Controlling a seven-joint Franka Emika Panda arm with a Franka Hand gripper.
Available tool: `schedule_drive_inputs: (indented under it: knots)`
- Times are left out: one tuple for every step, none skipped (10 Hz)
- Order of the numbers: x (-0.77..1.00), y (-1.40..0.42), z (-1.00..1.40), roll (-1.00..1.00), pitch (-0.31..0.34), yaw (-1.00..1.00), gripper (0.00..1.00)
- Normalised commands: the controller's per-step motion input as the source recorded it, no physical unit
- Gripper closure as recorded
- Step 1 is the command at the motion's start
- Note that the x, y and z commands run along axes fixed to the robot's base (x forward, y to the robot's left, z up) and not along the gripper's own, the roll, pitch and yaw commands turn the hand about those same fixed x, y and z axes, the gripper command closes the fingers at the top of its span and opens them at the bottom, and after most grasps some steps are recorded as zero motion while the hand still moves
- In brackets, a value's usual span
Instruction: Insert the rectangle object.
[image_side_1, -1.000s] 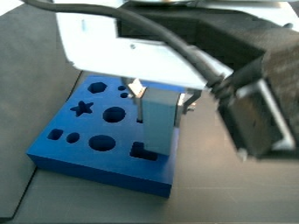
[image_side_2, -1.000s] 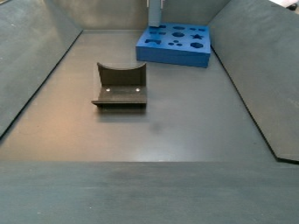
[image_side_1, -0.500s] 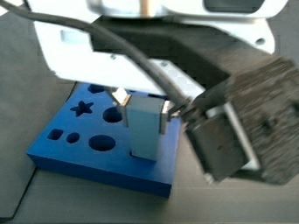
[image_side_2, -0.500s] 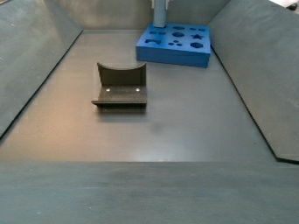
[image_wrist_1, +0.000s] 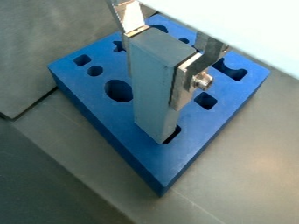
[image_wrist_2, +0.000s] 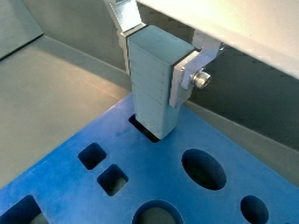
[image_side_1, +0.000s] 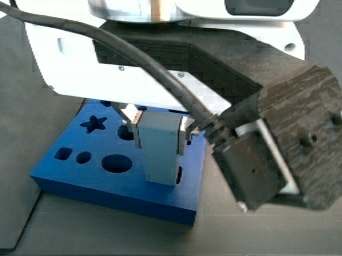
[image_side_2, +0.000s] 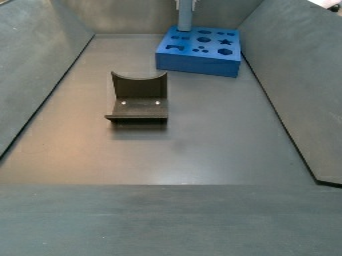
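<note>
Now inserting: my gripper (image_wrist_1: 166, 39) pinches the block (image_wrist_1: 156, 87) upright over the blue board (image_wrist_1: 87, 101), its lower end at the mouth of the rectangular hole (image_wrist_2: 142, 130). Next, I judge: press straight down, keep square, then release.

Tool (image_wrist_1: 163, 45) points straight down, its flat silver finger plates (image_wrist_2: 122, 15) clamped on opposite faces of the tall pale blue-grey rectangular block (image_wrist_1: 155, 87). White wrist housing and black cable above in a side view (image_side_1: 166, 133).
</note>
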Motion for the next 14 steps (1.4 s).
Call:
schedule_drive_inputs:
  knots:
    - [0.11,0.00,-0.41,-0.01,0.000,-0.04,1.00]
    - [0.09,0.00,-0.44,0.00,0.000,-0.09,1.00]
    - [0.04,0.00,-0.48,0.00,0.000,-0.09,1.00]
    - [0.02,0.00,-0.51,0.00,0.000,-0.08,1.00]
    - [0.08,0.00,-0.57,0.01,0.000,-0.03,1.00]
    - [0.15,0.00,-0.62,0.06,0.000,0.00,1.00]
    - [0.15,0.00,-0.66,0.08,0.000,0.00,1.00]
    - [0.06,0.00,-0.66,0.07,0.000,0.00,1.00]
    - [0.00,0.00,-0.73,0.02,-0.017,0.00,1.00]
    - [0.00,0.00,-0.79,0.02,-0.037,0.00,1.00]
    - [0.00,-0.01,-0.74,0.00,-0.019,0.00,1.00]
    - [0.00,-0.03,-0.59,0.00,0.000,0.00,1.00]
    - [0.00,0.00,-0.31,-0.21,-0.003,-0.01,1.00]
    - [0.00,-0.01,-0.12,-0.04,0.000,-0.03,1.00]
